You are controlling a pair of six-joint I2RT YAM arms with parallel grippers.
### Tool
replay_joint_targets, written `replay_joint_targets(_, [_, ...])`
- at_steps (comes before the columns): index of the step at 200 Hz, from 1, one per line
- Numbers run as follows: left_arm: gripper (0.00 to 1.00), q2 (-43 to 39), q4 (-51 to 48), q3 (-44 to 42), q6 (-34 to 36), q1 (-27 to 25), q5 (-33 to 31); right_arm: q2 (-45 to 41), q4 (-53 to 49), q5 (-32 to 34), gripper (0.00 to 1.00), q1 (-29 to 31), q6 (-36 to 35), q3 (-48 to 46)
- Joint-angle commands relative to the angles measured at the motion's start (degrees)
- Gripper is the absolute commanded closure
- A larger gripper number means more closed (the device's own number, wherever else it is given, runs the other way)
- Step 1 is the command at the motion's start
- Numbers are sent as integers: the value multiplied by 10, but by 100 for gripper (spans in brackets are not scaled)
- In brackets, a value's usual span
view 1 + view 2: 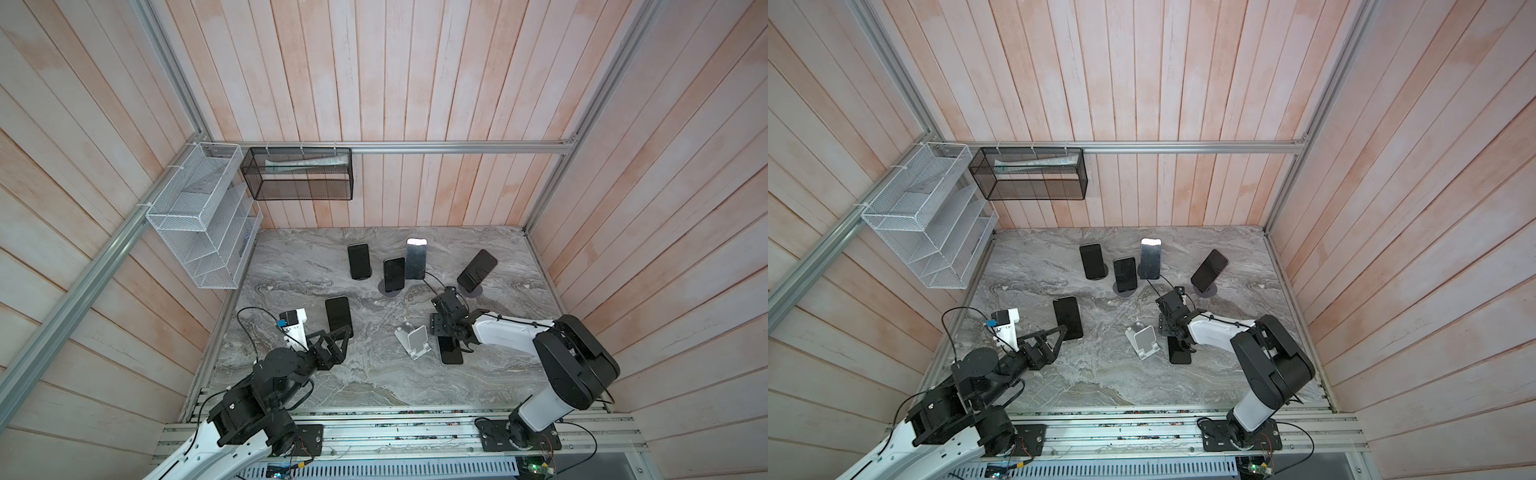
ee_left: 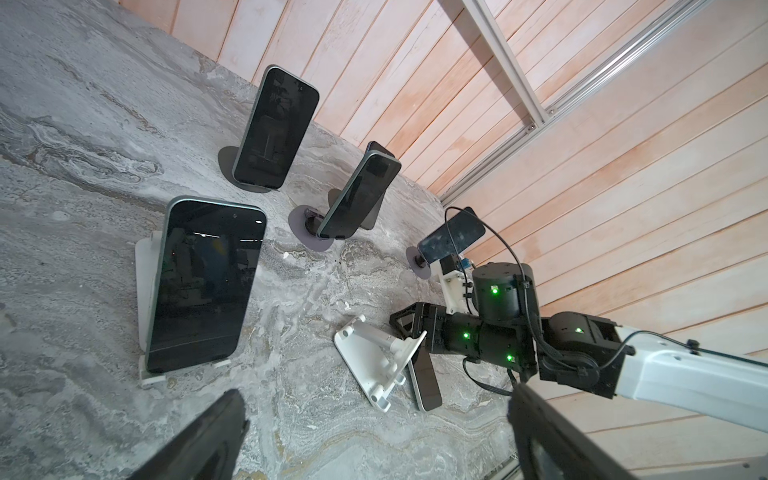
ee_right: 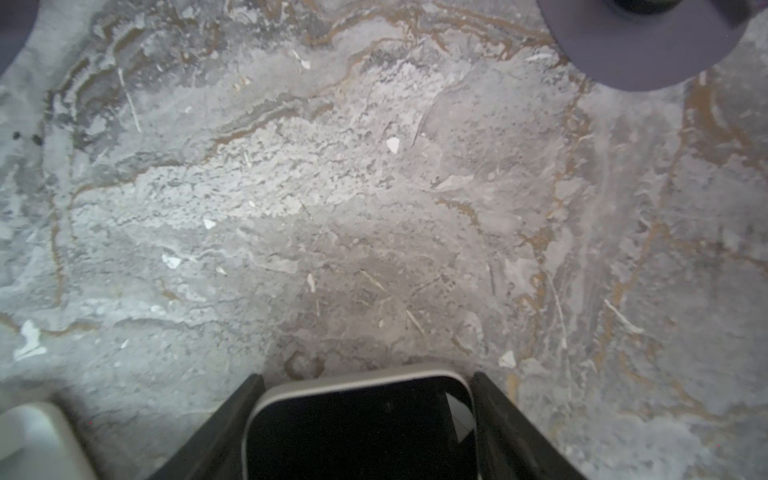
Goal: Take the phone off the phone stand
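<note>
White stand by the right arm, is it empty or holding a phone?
Empty. The white stand holds nothing; the phone lies flat on the table beside it.

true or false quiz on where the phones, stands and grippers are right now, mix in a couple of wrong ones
1. The white stand beside the right gripper holds no phone. True.
2. A phone lies flat on the table, between the right gripper's fingers. True.
3. The left gripper grips a phone. False: it is open and empty.
4. The phone nearest the left gripper lies flat. False: that near phone stands propped up.
</note>
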Motion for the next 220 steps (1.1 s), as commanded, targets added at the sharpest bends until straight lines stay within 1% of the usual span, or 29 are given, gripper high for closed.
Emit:
replay_joint_targets(1, [0, -2, 4, -7, -7, 1, -9, -4, -6, -41, 22, 5, -13, -19])
replay_joint_targets(24, [0, -16, -2, -13, -10, 1, -10, -15, -2, -40, 22, 6, -8, -25])
replay_joint_targets(42, [0, -34, -30, -8, -10, 1, -31, -25, 19, -33, 20, 8, 0, -43])
replay_joint_targets(80, [0, -83, -70, -3, -13, 0, -42, -37, 2, -9, 19, 10, 4, -40])
replay_joint_targets(104, [0, -101, -81, -5, -19, 0, -39, -76, -25, -14, 19, 9, -20, -21])
replay_joint_targets(136, [0, -102, -79, 1, -14, 1, -38, -163, -76, -18, 17, 10, -72, 13])
replay_joint_targets(143, [0, -101, -75, 2, -11, 1, -36, -187, -79, -25, 15, 11, -85, 14])
replay_joint_targets(161, [0, -95, -56, -4, -9, 1, -24, -253, -52, -78, 12, 16, -120, 3])
replay_joint_targets(176, [0, -86, -35, -17, -14, 0, -12, -281, -21, -114, 11, 29, -130, -12])
replay_joint_targets(193, [0, -66, -9, -38, -28, 0, 3, -273, -10, -135, 11, 54, -136, -14])
replay_joint_targets(220, [0, -34, 27, -54, -44, 1, 35, -230, -6, -134, 8, 108, -151, -9])
